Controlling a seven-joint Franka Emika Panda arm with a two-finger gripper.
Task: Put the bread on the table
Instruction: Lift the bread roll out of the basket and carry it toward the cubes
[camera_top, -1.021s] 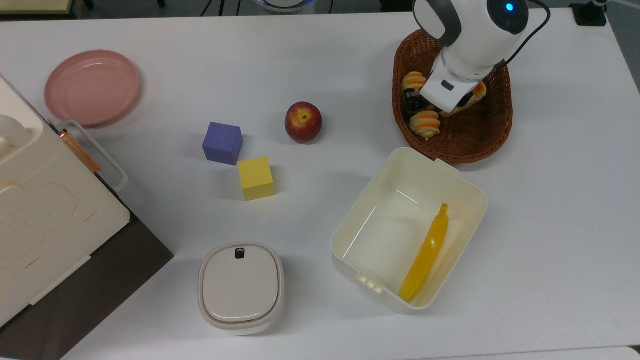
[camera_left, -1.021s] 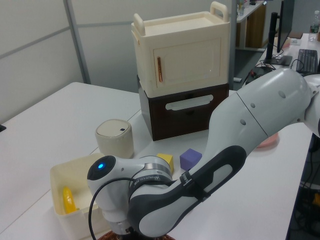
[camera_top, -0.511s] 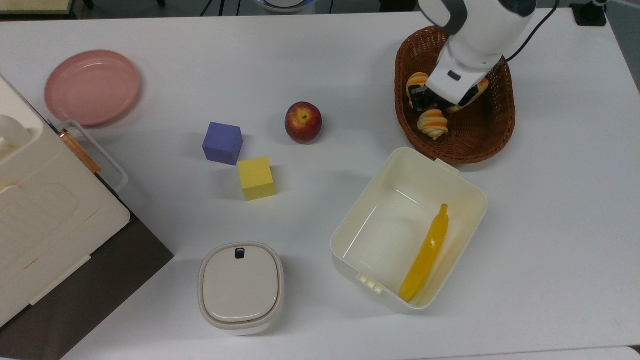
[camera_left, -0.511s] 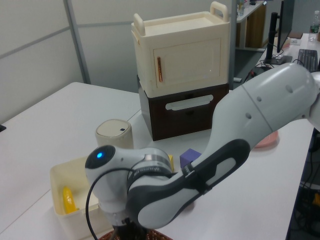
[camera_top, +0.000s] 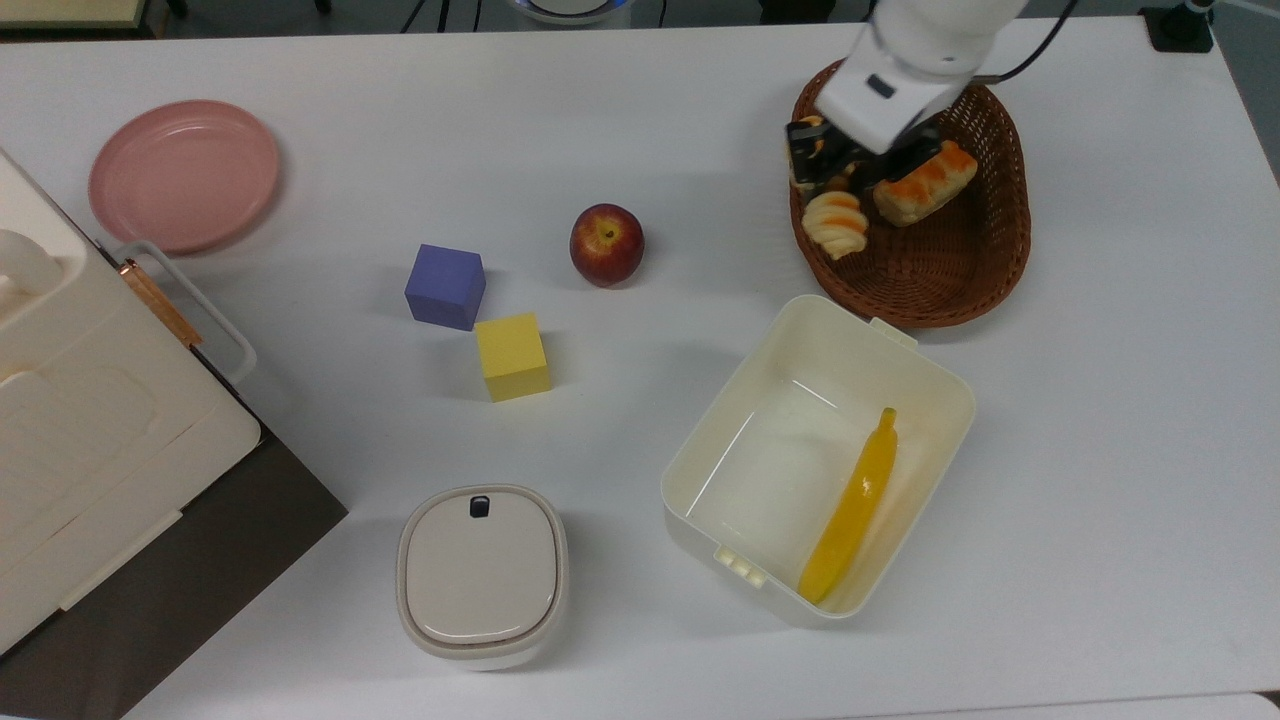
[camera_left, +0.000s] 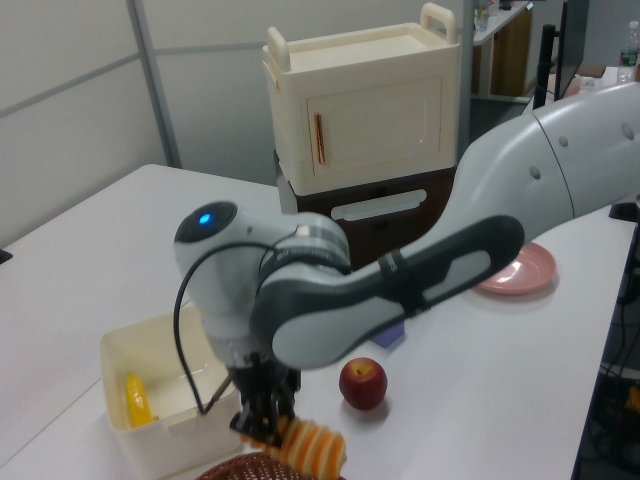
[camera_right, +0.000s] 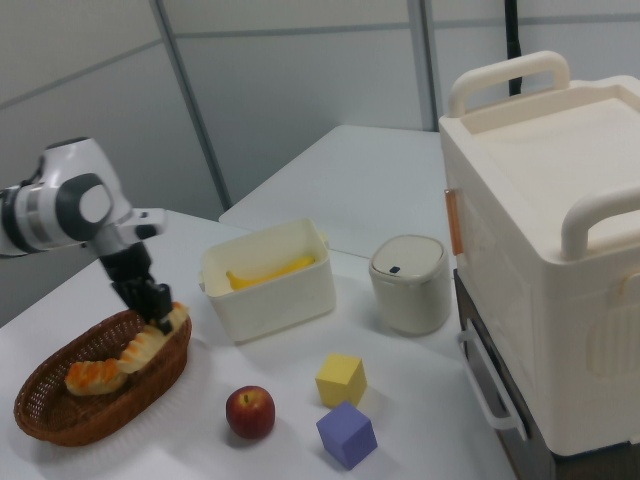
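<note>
Gripper (camera_top: 822, 172) over the wicker basket (camera_top: 985, 262), fingers clamped around the middle of the bread (camera_top: 836, 222). Loaf lifted clear of the basket floor, one end hanging above the basket's rim in the top view's right part. Shorter roll (camera_top: 924, 182) lies in the basket just beside. White surface (camera_top: 640, 120) carries an apple (camera_top: 606, 244), well apart from the basket

Apple (camera_top: 607, 244), purple cube (camera_top: 446, 286), yellow cube (camera_top: 512, 356)
</note>
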